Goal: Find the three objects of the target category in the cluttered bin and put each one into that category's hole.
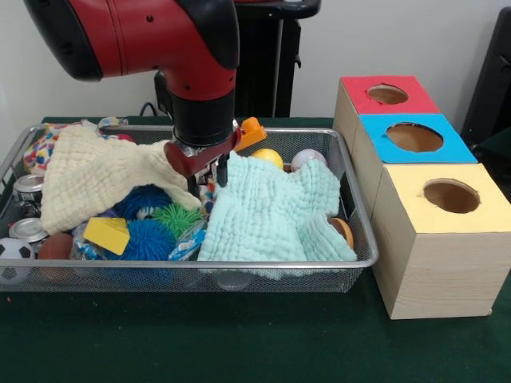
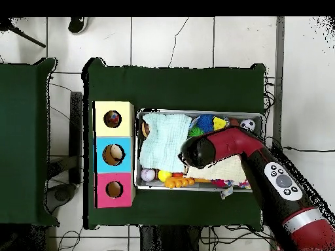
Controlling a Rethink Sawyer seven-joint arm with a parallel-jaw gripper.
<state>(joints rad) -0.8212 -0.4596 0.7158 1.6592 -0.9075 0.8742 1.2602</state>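
Observation:
My gripper (image 1: 209,182) hangs from the red and black arm (image 1: 200,72) at the middle of the wire bin (image 1: 239,264). It is low in the gap between a cream cloth (image 1: 96,171) and a mint cloth (image 1: 271,211). It is open and holds nothing. Two blue fuzzy balls (image 1: 148,239), a green spiky ball (image 1: 177,217) and a yellow block (image 1: 108,234) lie just front-left of it. Behind it are an orange toy (image 1: 251,132), a yellow ball (image 1: 267,155) and a white baseball (image 1: 307,158). In the overhead view the arm's wrist (image 2: 199,150) covers the gripper.
Three wooden boxes with holes stand beside the bin: red (image 1: 359,92), blue (image 1: 451,148), yellow (image 1: 479,211). Overhead, the yellow box's hole (image 2: 112,119) and the blue box's hole (image 2: 113,154) each show an object inside. Two cans (image 1: 30,187), a soccer ball (image 1: 12,254) and a brown ball (image 1: 56,247) fill the bin's left end.

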